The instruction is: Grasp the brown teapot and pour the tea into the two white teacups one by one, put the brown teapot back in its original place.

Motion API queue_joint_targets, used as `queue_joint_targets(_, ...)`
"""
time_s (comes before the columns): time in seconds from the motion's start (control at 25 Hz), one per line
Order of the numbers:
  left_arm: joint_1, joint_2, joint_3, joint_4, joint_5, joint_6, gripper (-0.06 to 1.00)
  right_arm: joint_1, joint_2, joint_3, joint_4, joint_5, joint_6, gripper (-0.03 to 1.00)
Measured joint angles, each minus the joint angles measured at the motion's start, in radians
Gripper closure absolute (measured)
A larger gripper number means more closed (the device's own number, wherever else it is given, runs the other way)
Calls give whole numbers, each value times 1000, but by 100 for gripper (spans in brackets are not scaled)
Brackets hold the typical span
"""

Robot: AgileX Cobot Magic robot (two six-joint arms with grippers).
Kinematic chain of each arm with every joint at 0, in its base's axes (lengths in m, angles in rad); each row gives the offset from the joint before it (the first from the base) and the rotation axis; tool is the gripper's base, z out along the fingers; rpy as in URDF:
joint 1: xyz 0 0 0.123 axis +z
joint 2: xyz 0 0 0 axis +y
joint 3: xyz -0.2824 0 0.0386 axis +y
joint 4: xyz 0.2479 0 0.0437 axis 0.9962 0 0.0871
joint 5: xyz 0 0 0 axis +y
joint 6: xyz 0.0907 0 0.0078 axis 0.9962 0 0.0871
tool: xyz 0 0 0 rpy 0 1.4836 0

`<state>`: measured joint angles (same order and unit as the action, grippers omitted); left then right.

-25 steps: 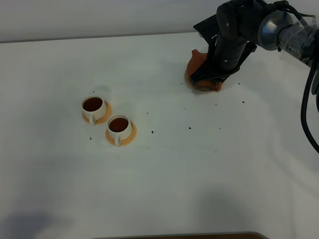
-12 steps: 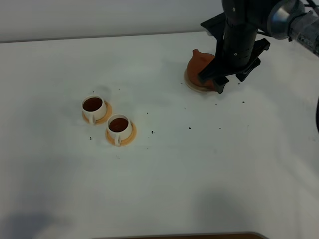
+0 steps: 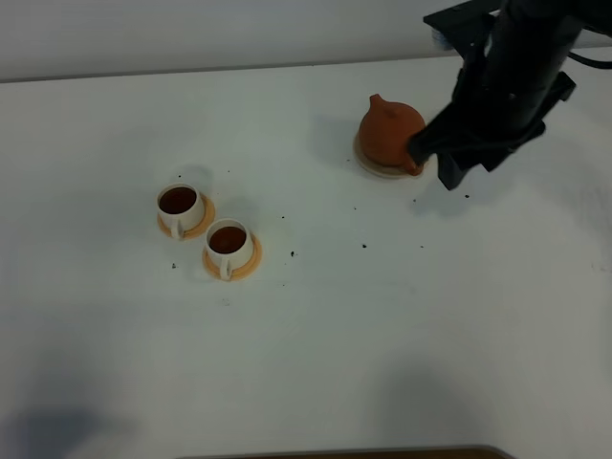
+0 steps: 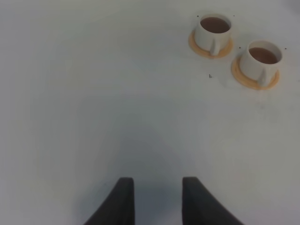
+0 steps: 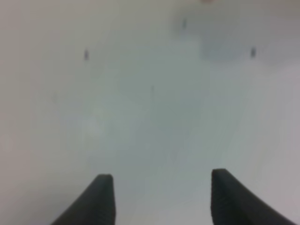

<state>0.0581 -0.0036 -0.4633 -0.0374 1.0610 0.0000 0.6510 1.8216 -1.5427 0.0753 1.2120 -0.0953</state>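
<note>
The brown teapot (image 3: 387,132) stands upright on its pale coaster (image 3: 374,170), the original place, at the back right of the table. My right gripper (image 3: 436,163) hangs just right of the teapot, off it; in the right wrist view this gripper (image 5: 161,197) is open wide with only bare table between its fingers. The two white teacups (image 3: 179,203) (image 3: 229,241) sit on orange saucers at the left, both holding dark tea. The left wrist view shows the same cups (image 4: 214,28) (image 4: 263,58) far ahead of my left gripper (image 4: 157,201), which is open and empty.
The white table (image 3: 316,335) carries small dark specks (image 3: 364,246) between the cups and the teapot. A wall runs along the table's far edge. The right arm (image 3: 507,76) rises over the back right corner. A brown strip shows at the near edge.
My right gripper has opened, let go of the teapot and drawn back to the right and upward. The teapot stays on its coaster, now fully in view. The cups have not moved.
</note>
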Motion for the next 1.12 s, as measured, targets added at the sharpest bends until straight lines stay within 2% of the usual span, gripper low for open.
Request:
queue_joint_targets(0.28, 0, 0, 0, 0, 0, 0, 65, 0, -305, 381, 5, 3, -12, 49)
queue_joint_targets(0.56, 0, 0, 0, 0, 0, 0, 65, 0, -588, 673, 5, 6, -24, 49)
queue_joint_targets(0.84, 0, 0, 0, 0, 0, 0, 65, 0, -802, 828, 1, 8, -33, 49)
queue_joint_targets(1.12, 0, 0, 0, 0, 0, 0, 65, 0, -960, 901, -7, 7, -35, 49)
